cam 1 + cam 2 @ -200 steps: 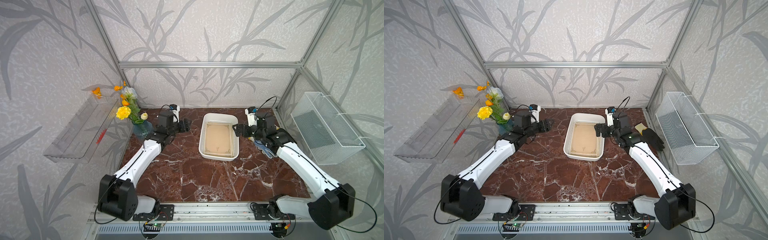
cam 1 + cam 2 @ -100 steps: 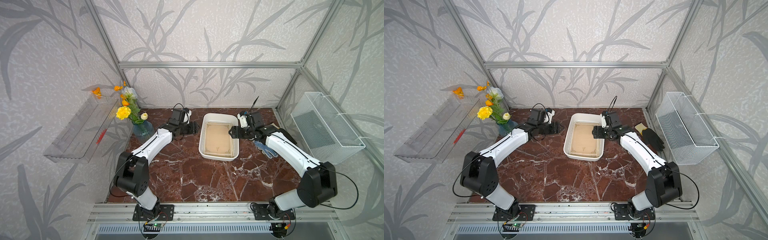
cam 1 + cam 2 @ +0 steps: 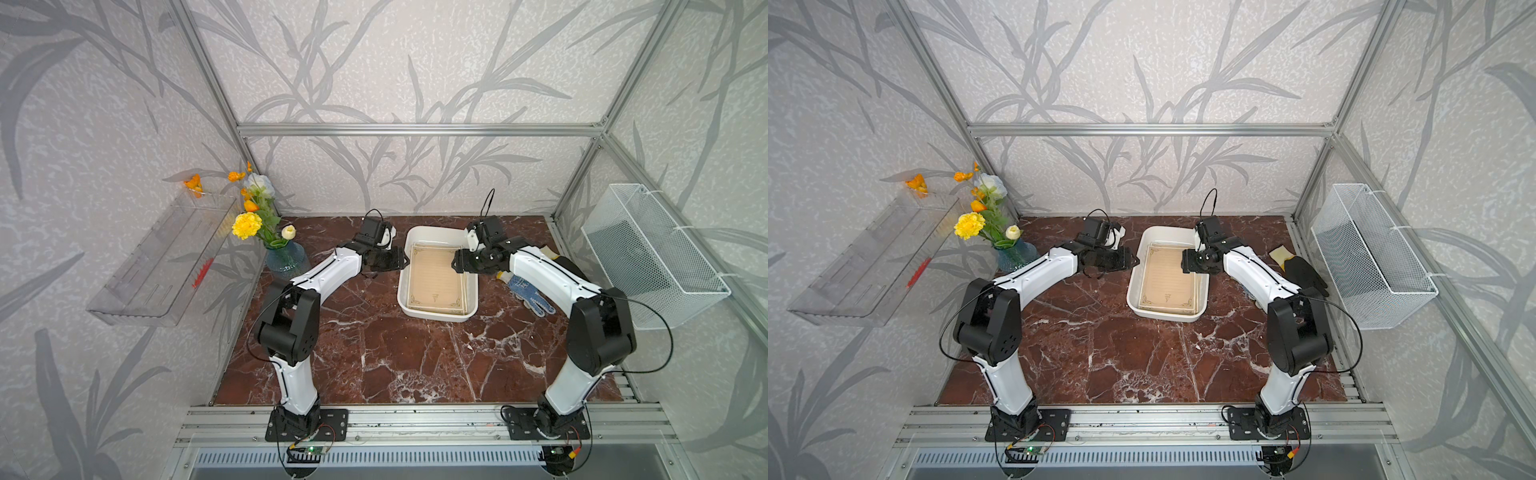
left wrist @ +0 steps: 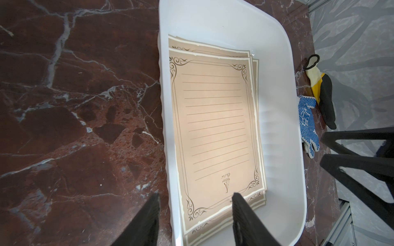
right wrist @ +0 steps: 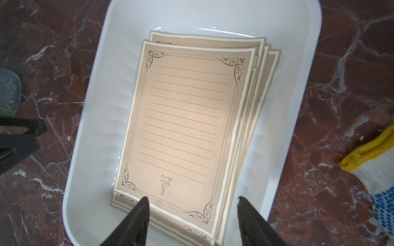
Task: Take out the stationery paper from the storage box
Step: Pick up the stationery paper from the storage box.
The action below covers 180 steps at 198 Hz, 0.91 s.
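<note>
I saw the stationery paper (image 5: 181, 119) was matt and smooth, the storage box (image 5: 89, 149) glossy white plastic, the table (image 4: 74, 106) polished red marble, the glove (image 4: 309, 123) knitted cloth.

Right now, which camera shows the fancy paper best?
The right wrist view: the stationery paper is large there, its lines, emblem and fanned sheets beneath clear. The left wrist view shows it slanted, the left claw over a corner. In both top views it is small, the right claw hiding one edge.

Looks like a lab robot cell dressed up homey: aluminium frame (image 3: 415, 129), leaf-print wall panels (image 3: 415, 70), marble-look tabletop (image 3: 374, 353), flower vase (image 3: 286, 259).
</note>
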Each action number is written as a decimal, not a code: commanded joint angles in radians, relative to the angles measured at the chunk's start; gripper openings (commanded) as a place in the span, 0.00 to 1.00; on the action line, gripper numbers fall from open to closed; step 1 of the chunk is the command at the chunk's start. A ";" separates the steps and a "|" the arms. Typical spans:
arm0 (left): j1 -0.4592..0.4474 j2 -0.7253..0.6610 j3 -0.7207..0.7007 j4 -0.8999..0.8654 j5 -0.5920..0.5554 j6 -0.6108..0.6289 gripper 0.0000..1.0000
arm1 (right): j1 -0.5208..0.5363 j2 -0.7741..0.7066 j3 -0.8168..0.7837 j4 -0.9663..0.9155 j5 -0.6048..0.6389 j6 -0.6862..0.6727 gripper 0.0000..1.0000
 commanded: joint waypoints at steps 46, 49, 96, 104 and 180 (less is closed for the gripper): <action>-0.010 0.047 0.030 -0.007 0.035 -0.007 0.35 | 0.004 0.136 0.106 -0.075 0.027 0.005 0.66; -0.011 0.050 0.029 -0.007 0.035 -0.007 0.35 | 0.004 0.139 0.108 -0.076 0.029 0.004 0.66; -0.014 0.064 0.023 -0.031 -0.020 0.015 0.30 | 0.004 0.156 0.138 -0.082 0.042 0.017 0.66; -0.015 0.061 0.020 -0.034 -0.030 0.021 0.30 | 0.004 0.156 0.142 -0.086 0.046 0.017 0.66; -0.024 0.068 0.028 -0.045 -0.048 0.035 0.25 | 0.003 0.167 0.167 -0.083 0.079 0.035 0.68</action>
